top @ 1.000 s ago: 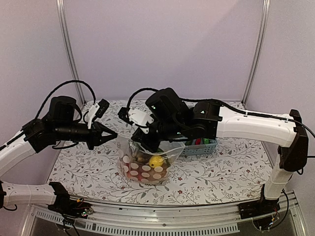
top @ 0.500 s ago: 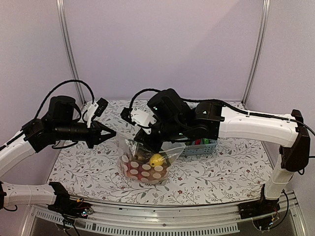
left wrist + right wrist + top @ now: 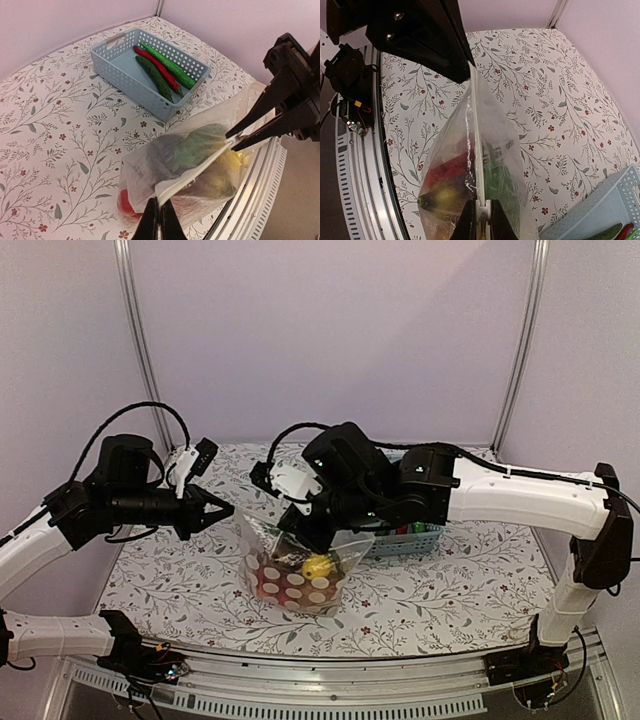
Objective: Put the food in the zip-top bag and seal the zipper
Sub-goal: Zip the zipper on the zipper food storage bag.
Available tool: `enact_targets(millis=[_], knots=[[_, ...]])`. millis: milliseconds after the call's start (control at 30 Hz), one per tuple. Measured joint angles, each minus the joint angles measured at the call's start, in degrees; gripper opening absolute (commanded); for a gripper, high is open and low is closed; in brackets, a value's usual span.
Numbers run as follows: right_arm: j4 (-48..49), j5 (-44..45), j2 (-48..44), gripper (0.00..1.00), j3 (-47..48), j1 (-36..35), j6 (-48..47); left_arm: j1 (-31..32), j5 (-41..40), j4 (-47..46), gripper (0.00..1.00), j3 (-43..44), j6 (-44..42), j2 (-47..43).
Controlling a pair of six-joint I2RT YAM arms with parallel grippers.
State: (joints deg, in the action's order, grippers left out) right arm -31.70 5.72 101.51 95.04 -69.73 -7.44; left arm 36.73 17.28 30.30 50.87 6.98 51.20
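Note:
The zip-top bag [image 3: 295,580] stands on the table, holding a yellow lemon-like piece [image 3: 318,566], red pieces [image 3: 268,586] and dark and green food. My left gripper [image 3: 159,216] is shut on one end of the zipper [image 3: 200,167]. My right gripper [image 3: 481,216] is shut partway along it, and the strip [image 3: 476,140] is stretched straight between them. In the top view the left gripper [image 3: 230,512] is at the bag's left corner and the right gripper [image 3: 298,540] is over its mouth. Two green cucumbers [image 3: 155,77] and a red chili [image 3: 157,67] lie in the basket.
The light-blue slotted basket [image 3: 142,92] sits behind and to the right of the bag, partly hidden by the right arm in the top view [image 3: 420,538]. The table has a floral cloth. A metal rail [image 3: 330,695] runs along the near edge.
The right arm has shifted slightly right and the left gripper slightly left, both still pinching the bag's mouth. The bag has stayed in place.

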Motion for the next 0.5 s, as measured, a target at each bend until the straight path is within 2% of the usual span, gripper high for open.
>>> enact_targets(millis=[500], knots=[[-0.44,0.04,-0.9,0.0,-1.01,0.0,0.79,-0.11,-1.38,0.04,0.0,0.0,0.2,0.0]])
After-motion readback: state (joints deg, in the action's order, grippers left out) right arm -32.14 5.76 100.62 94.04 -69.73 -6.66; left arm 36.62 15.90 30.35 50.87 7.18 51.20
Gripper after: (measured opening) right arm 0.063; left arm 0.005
